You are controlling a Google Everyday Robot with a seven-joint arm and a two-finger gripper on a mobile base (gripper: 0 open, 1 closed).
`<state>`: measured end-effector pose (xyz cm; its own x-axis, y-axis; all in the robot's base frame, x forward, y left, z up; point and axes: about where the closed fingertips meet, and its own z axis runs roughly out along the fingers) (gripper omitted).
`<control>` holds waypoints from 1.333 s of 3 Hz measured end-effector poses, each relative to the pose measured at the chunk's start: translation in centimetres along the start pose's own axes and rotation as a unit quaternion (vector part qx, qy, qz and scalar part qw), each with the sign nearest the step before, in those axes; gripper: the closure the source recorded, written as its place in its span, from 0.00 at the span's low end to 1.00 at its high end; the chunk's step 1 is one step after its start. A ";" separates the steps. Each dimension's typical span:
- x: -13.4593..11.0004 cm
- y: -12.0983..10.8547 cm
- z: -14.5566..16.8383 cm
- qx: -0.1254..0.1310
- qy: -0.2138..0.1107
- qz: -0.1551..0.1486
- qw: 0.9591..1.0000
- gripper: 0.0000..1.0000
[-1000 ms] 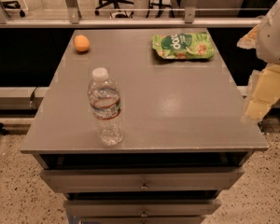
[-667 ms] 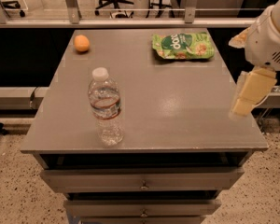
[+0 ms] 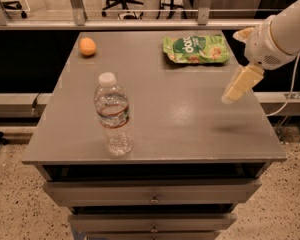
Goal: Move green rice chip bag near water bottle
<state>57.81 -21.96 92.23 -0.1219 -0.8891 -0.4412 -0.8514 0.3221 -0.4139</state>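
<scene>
The green rice chip bag (image 3: 196,49) lies flat at the far right of the grey surface (image 3: 190,124). The water bottle (image 3: 112,115) stands upright near the front left edge, well apart from the bag. An orange (image 3: 87,46) sits at the far left corner. The tool (image 3: 236,90) hangs over the right side, angled down and left, just in front of the bag and clear of it. It is fully open.

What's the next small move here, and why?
Probably ease the gripper farther back, over the green rice chip bag. It hovers above the table on the right, short of the bag, which lies flat at the far edge, apart from the upright water bottle near the front.
</scene>
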 end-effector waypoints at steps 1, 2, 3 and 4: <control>0.5 -5.0 3.6 0.034 -0.046 0.019 0.998 0.00; 1.0 -8.2 5.5 0.054 -0.074 0.036 0.995 0.00; 1.3 -11.2 8.0 0.061 -0.097 0.060 0.992 0.00; 1.2 -13.5 10.3 0.058 -0.116 0.090 0.988 0.00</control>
<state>74.41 -24.02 89.04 -0.1342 -0.7204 -0.6804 -0.7613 0.5145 -0.3946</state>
